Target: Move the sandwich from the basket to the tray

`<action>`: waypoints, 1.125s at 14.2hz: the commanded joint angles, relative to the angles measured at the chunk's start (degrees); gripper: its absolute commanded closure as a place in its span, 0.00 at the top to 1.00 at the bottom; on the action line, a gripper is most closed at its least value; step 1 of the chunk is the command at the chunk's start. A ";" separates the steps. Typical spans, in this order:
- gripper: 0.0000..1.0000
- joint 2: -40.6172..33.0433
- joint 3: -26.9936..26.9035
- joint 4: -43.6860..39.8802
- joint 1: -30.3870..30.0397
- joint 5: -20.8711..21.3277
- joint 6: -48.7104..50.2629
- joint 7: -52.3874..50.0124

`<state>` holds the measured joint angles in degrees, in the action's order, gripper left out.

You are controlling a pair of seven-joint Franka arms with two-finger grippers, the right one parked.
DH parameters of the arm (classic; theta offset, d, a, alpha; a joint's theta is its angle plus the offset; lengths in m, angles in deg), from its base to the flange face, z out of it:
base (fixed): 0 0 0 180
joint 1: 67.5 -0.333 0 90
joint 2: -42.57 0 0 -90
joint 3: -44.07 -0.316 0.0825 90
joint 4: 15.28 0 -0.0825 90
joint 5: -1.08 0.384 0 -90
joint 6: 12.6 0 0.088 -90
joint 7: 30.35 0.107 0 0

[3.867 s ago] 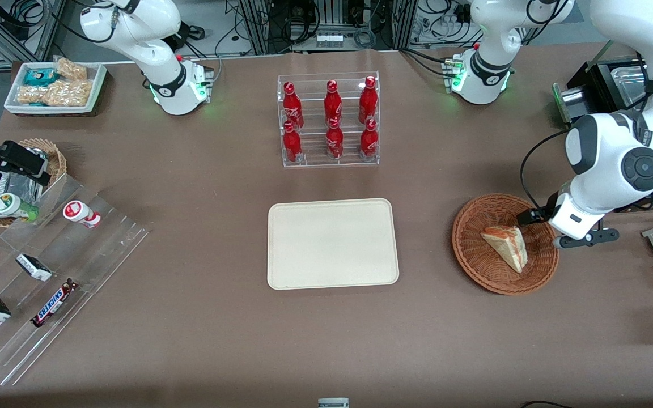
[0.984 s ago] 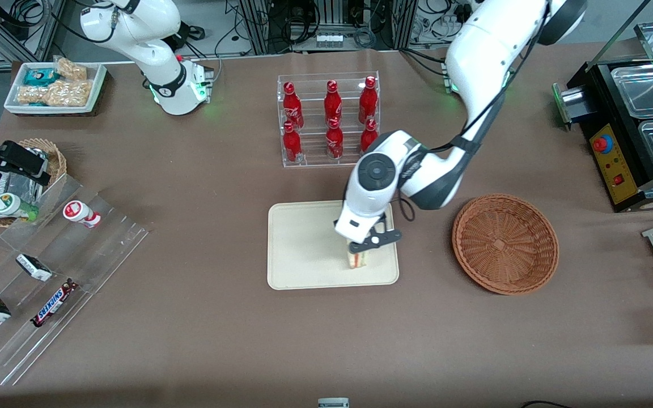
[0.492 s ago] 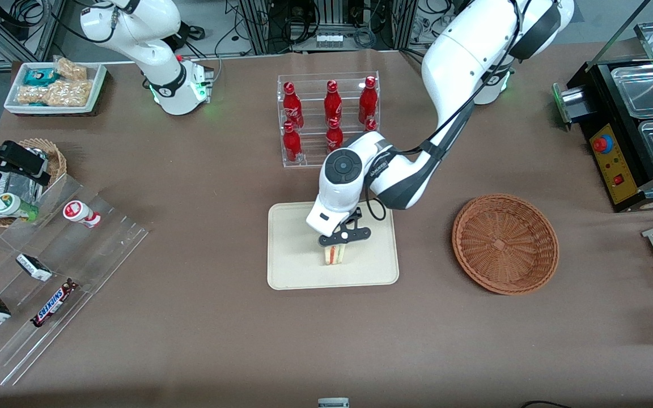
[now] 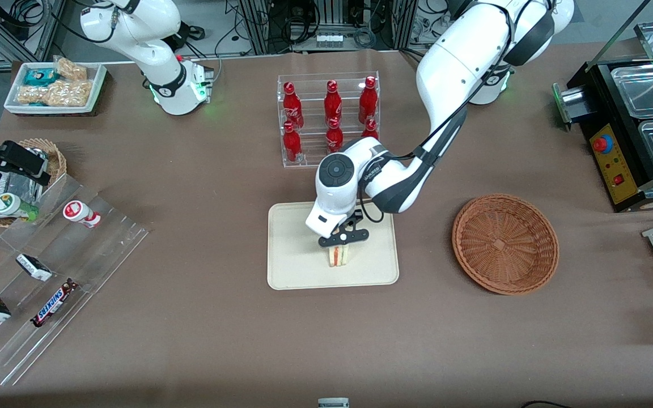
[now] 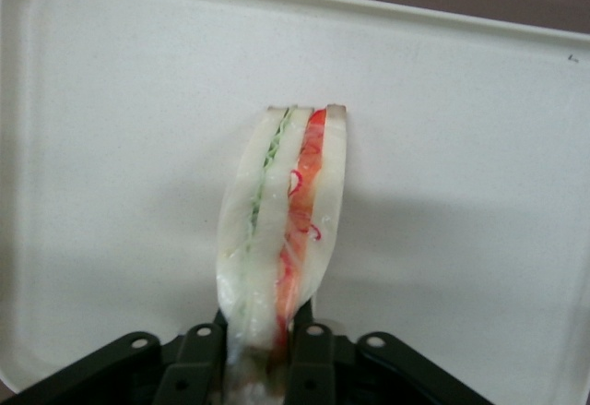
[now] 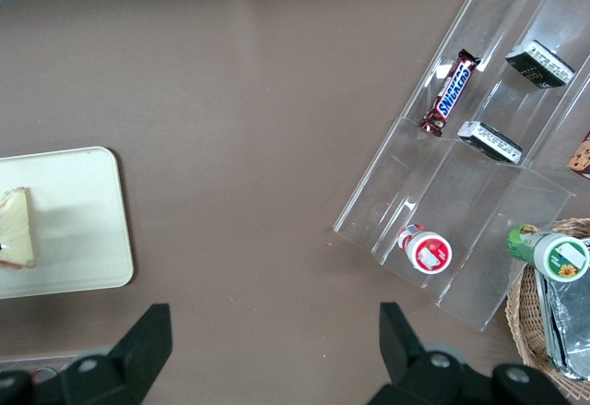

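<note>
My gripper (image 4: pixel 340 245) hangs over the cream tray (image 4: pixel 295 266) and is shut on the sandwich (image 4: pixel 338 256), which stands on edge with its red and green filling showing. In the left wrist view the sandwich (image 5: pixel 281 220) is pinched between the two black fingers (image 5: pixel 312 354) of the gripper (image 5: pixel 262 350), with the tray (image 5: pixel 461 147) right under it. The parked arm's wrist view also catches the sandwich (image 6: pixel 16 230) over the tray (image 6: pixel 78 230). The reddish-brown basket (image 4: pixel 505 243) sits beside the tray toward the working arm's end, with nothing in it.
A clear rack of red bottles (image 4: pixel 329 119) stands farther from the front camera than the tray, close to my arm's elbow. A clear stepped stand with snack bars (image 4: pixel 49 272) and a smaller tan basket (image 4: pixel 17 181) lie toward the parked arm's end.
Since 3.9 s ago the sandwich has left the basket in my gripper and crossed to the tray. Over the last second the gripper stayed almost still over the tray.
</note>
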<state>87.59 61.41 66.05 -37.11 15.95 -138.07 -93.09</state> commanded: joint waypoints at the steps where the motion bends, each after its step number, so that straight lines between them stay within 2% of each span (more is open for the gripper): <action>1: 1.00 -0.72 -0.46 -1.96 0.73 1.13 0.32 -3.00; 5: 1.00 -7.57 -0.55 -1.35 -0.41 0.34 1.11 -1.69; 8: 1.00 -12.75 -0.37 -1.26 -4.10 -2.47 7.33 3.64; 9: 1.00 -14.77 -0.46 -1.17 -6.02 -5.18 10.22 6.63; 11: 1.00 -17.07 -0.55 -1.08 -9.62 -6.69 15.51 12.18; 13: 1.00 -18.74 -0.46 -0.12 -13.93 -7.57 16.23 15.97; 16: 1.00 -23.65 -0.46 6.02 -19.65 -9.86 16.14 20.79</action>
<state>68.77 60.48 65.92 -53.70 8.02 -121.95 -75.47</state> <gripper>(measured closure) 0.000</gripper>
